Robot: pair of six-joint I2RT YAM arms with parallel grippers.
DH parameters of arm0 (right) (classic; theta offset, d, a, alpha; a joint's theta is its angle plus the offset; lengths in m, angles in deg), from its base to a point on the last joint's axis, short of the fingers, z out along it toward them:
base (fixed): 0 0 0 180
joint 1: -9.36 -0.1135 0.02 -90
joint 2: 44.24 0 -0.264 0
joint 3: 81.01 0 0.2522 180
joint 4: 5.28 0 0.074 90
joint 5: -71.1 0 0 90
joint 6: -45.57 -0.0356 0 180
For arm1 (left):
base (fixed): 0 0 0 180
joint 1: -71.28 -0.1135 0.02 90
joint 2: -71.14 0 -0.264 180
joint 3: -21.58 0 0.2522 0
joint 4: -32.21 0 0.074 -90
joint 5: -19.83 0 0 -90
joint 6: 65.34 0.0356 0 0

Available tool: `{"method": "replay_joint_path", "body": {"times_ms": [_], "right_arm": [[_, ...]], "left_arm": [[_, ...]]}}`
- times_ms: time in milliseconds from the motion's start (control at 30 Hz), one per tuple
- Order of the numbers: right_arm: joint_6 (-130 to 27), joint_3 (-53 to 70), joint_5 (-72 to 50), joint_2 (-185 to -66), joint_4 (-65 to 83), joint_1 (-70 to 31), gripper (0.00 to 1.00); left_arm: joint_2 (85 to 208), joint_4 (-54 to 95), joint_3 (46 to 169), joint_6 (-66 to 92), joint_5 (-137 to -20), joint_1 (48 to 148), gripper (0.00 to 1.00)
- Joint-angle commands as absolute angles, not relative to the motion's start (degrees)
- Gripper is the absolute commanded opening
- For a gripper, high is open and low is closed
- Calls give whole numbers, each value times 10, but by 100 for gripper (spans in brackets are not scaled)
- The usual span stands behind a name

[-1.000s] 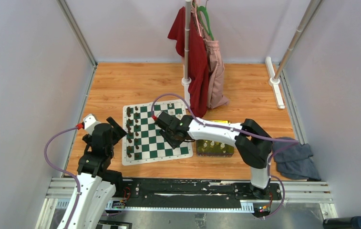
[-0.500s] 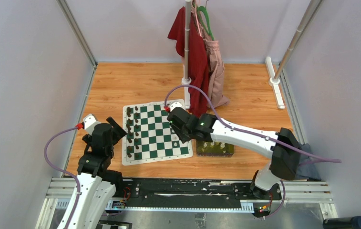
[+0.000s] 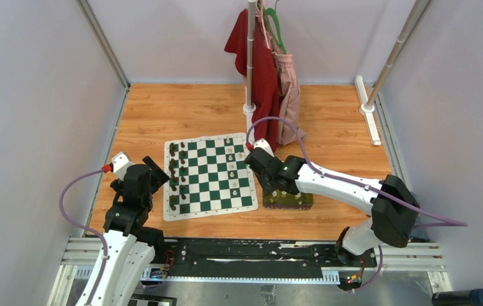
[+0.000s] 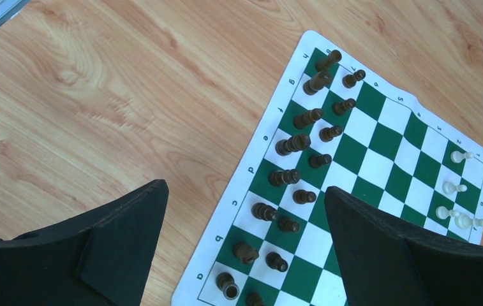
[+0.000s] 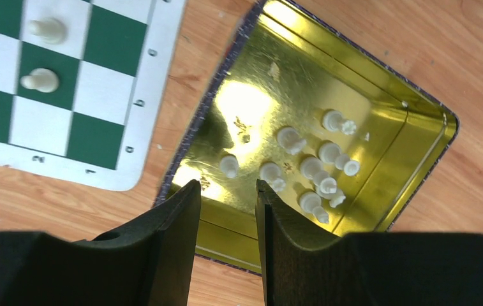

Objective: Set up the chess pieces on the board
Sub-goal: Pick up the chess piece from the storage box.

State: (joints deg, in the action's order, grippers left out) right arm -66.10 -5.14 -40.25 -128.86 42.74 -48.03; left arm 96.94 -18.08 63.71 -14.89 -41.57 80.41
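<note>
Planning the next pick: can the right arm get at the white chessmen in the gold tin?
Likely yes: the right gripper hovers open above the gold tin, and the white chessmen lie uncovered inside.

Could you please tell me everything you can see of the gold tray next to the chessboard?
The tray is a shallow rectangular tin with rounded corners, shiny gold inside with a dark outer rim. It lies flat on the wooden table, close beside the board with wood showing between. Several cream-white chess pieces rest in it, mostly toward one end. The right gripper hovers open above its edge.
</note>
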Motion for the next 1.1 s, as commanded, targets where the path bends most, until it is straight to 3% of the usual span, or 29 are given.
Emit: {"method": "replay_joint_path", "body": {"times_ms": [0, 1067], "right_arm": [[-681, -85, -418, -1266, 415, -451, 41], [-691, -146, -344, -1323, 345, -414, 35]], "left_arm": [[974, -184, 635, -147, -404, 807, 100], [983, -184, 636, -145, -399, 807, 100]]}}
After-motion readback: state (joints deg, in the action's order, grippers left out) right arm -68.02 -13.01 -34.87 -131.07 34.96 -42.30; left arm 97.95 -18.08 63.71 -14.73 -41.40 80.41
